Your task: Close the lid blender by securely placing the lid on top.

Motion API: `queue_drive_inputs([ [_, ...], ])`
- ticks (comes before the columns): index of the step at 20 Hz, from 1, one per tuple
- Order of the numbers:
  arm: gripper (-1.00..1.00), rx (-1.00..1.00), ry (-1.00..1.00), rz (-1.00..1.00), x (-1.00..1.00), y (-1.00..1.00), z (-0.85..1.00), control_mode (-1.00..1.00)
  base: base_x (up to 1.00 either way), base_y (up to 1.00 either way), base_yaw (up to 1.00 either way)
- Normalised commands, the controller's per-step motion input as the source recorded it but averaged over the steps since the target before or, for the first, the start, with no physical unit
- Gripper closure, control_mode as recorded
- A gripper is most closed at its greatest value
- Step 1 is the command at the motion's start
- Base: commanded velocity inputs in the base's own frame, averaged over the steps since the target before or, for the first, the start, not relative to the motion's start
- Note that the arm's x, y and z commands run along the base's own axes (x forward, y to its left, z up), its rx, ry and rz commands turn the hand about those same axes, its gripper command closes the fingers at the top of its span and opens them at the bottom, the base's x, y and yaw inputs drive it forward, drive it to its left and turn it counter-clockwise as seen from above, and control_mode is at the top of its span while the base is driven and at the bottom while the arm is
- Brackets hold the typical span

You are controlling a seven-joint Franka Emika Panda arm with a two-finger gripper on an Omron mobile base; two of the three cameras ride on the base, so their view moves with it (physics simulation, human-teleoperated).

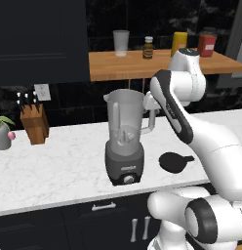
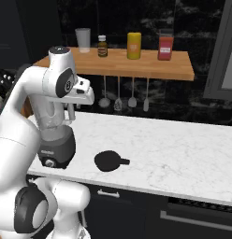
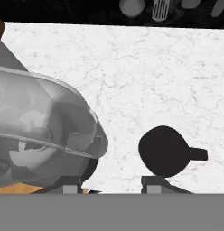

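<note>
The lid (image 3: 164, 150) lies flat near the worktop's (image 1: 54, 166) front edge, below the open, empty gripper (image 3: 111, 186), right of the blender (image 1: 125, 137), whose knob the left base view shows.

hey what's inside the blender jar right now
Through the translucent wall of the blender a blade hub shows at the bottom; no food is visible. Its mouth is open; the lid lies on the counter beside it.
</note>
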Motion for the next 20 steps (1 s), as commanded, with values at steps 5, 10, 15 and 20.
queue_drive_inputs([
  [5,-1.00,0.00,-0.01,-0.03,-0.27,-0.28,-0.24,-1.00,0.00,0.00,0.00],
  [10,-1.00,0.17,0.07,-0.37,-0.22,-1.00,-0.83,-1.00,0.00,0.00,0.00],
  [15,-1.00,0.19,0.19,-0.65,-0.22,-0.74,-0.62,-1.00,0.00,0.00,0.00],
  [20,-1.00,0.12,0.24,-0.70,0.00,-0.65,-0.69,-1.00,0.00,0.00,0.00],
])
